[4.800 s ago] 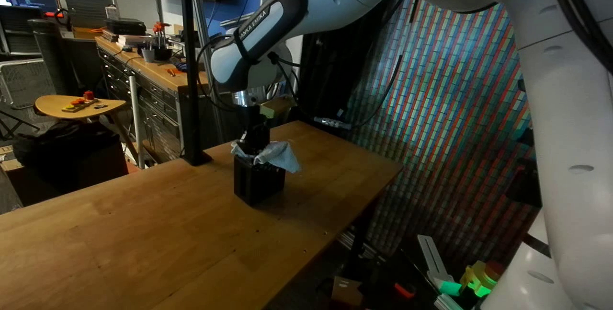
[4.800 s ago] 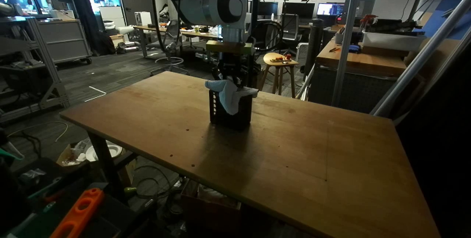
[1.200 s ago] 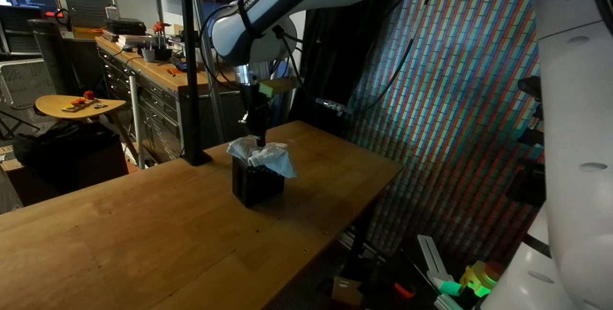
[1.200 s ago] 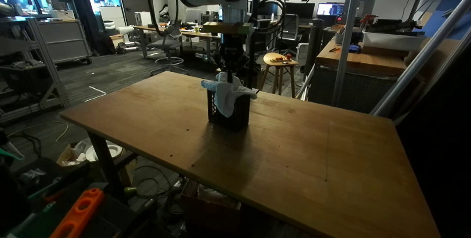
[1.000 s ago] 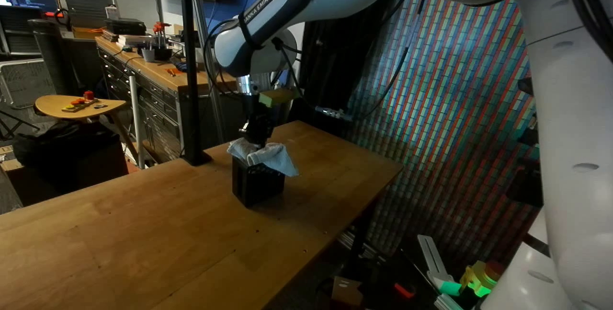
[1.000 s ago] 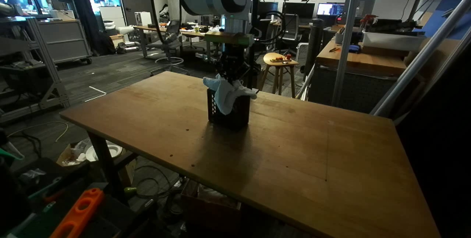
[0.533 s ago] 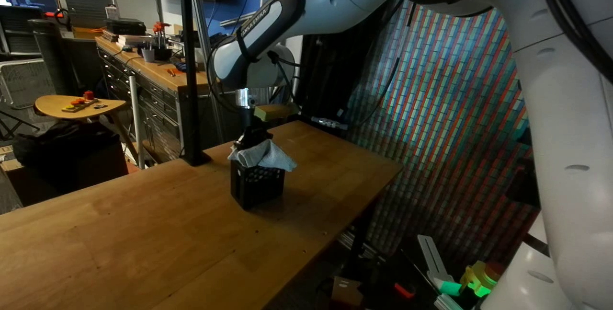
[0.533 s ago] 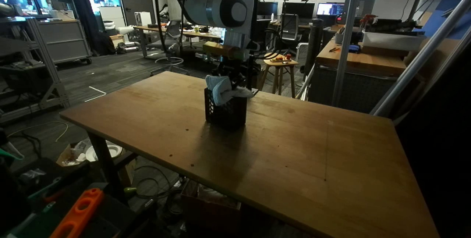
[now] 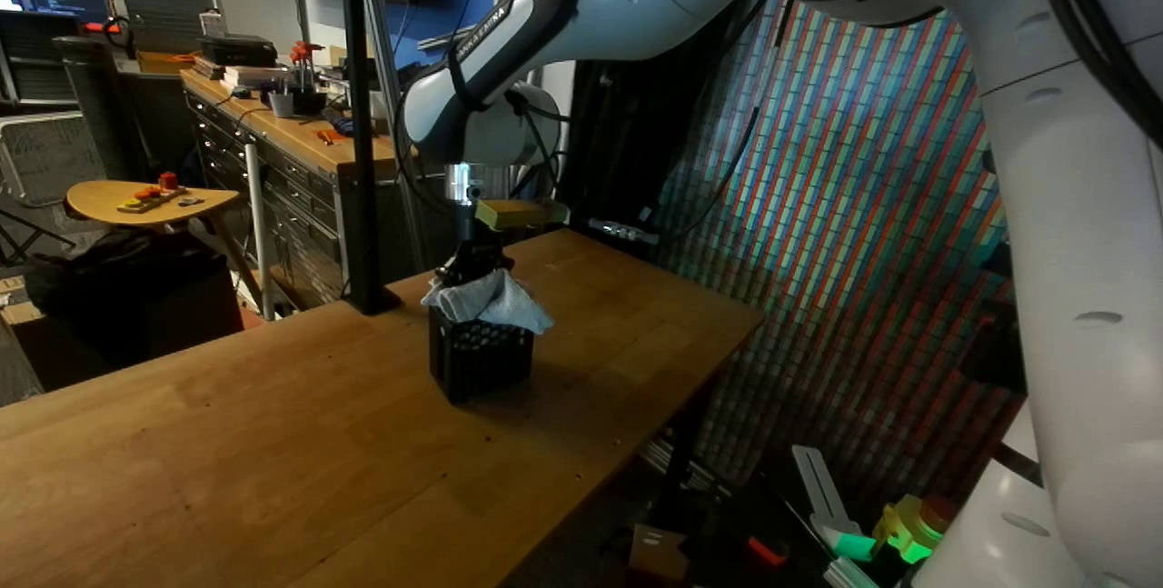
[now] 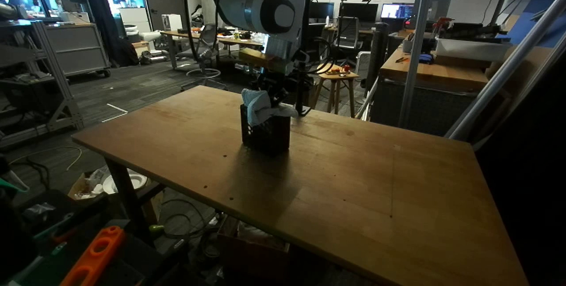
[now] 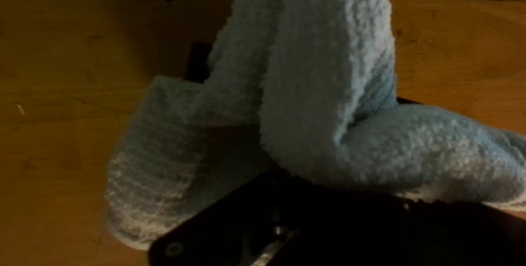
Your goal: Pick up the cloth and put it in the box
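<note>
1. We see the cloth (image 9: 495, 299) bunched over the mouth of the box (image 9: 482, 368), its middle apparently pressed in, its ends hanging over the rim.
2. The box stands on the table (image 9: 291, 452), nearer the edge with the black post (image 9: 362, 124) than the opposite edge.
3. The gripper (image 10: 278, 95) points down into the cloth, jaws fully closed, tips hidden; we cannot tell whether they hold any.
4. We judge the cloth's middle pressed in; tucking the ends inside and backing away remain.
</note>
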{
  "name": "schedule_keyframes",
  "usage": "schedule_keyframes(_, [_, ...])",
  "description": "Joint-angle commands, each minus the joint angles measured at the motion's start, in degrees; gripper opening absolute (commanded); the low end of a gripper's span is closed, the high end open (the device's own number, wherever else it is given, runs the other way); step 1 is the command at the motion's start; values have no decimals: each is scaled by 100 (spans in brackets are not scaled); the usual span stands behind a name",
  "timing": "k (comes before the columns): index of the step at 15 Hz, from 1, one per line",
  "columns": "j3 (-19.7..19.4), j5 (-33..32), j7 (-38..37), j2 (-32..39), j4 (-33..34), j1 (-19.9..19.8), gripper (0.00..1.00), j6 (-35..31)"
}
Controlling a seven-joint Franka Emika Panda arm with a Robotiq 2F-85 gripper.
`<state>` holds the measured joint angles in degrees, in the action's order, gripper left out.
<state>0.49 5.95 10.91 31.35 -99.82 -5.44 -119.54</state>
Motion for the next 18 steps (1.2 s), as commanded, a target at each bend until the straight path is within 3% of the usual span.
schedule_keyframes(1, [33, 43, -57, -144, -290, 18, 4, -146])
schedule_keyframes(13, [-75, -998, -168, -1061, -181, 324, 5, 560])
schedule_keyframes(18, [-29, -1052, -236, -1449, -401, 382, 4, 412])
